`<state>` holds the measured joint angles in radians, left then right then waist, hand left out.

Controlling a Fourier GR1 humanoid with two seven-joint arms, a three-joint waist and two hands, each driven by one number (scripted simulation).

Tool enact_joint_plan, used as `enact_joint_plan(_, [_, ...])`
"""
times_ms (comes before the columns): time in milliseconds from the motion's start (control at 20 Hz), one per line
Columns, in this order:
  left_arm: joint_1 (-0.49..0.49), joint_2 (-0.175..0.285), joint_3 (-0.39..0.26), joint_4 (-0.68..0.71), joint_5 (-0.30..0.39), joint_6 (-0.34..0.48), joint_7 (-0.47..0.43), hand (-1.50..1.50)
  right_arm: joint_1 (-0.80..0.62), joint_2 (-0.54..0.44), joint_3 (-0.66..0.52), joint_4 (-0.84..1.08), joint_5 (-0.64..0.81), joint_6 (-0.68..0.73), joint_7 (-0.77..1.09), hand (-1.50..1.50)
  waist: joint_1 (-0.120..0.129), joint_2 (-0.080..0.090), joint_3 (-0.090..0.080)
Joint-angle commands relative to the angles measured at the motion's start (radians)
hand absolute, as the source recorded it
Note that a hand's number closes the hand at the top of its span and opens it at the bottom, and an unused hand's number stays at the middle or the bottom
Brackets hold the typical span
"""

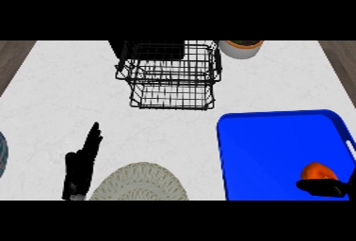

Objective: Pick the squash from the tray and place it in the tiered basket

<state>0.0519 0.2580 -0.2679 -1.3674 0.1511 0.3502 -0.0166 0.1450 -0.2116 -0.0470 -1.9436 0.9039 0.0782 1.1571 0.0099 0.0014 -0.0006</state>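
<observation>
Step in hand: the pick-up. The right hand [321, 187] is at the squash [317, 170], low in the view's right corner, covering the squash's near side.
Right hand's hold: it cannot be told here whether the hand has closed on the squash or only rests against it.
Squash: orange and rounded, lying in the near right corner of the blue tray [278, 141], close to the tray's right rim. It has not been lifted.
Tiered basket: black wire, standing at the far middle of the white counter [69, 94], well apart from the squash, beyond the tray's far left corner.
Next move, as a judgement: secure the squash, raise it above the tray's rim, then carry it away and to the left and lower it in from above, since the wire sides stand upright.
Left hand: resting at the view's lower left, released, fingers straight and pointing away [82, 162].
Other things: a round woven mat [139, 183] just beside the left hand; a white pot [241, 48] just right of the basket (the nearest thing to brush on the approach); a blue-grey object [2, 157] cut off by the left edge.
In the way: only the tray's raised rim and the basket's own top edge.
</observation>
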Motion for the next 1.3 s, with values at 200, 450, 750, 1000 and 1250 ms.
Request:
enact_joint_plan(200, [0.042,0.006,0.011,-0.01,-0.016,-0.001,-0.02,0.0,-0.041,0.036,-0.051,0.001,-0.029,0.224,0.21,-1.5,-0.005,-0.002,-0.001])
enact_joint_plan(450, [0.08,-0.021,-0.006,-0.019,-0.028,-0.004,-0.052,0.0,-0.084,0.092,-0.058,0.083,-0.008,0.211,0.194,-1.5,-0.002,-0.002,0.0])
enact_joint_plan(750, [0.027,-0.013,0.01,-0.073,-0.046,0.009,0.051,0.0,-0.091,0.08,-0.149,0.183,-0.022,0.191,0.089,-1.5,-0.006,-0.002,0.001])
enact_joint_plan(1000, [0.018,0.004,0.057,-0.022,-0.021,-0.042,0.002,0.0,-0.101,0.122,-0.164,0.143,-0.034,0.252,0.135,-1.5,-0.01,-0.002,0.0])
enact_joint_plan(1250, [0.072,-0.006,0.028,-0.091,-0.05,-0.028,0.06,0.0,-0.072,0.116,-0.233,0.223,-0.054,0.214,0.02,-1.5,-0.008,-0.002,0.001])
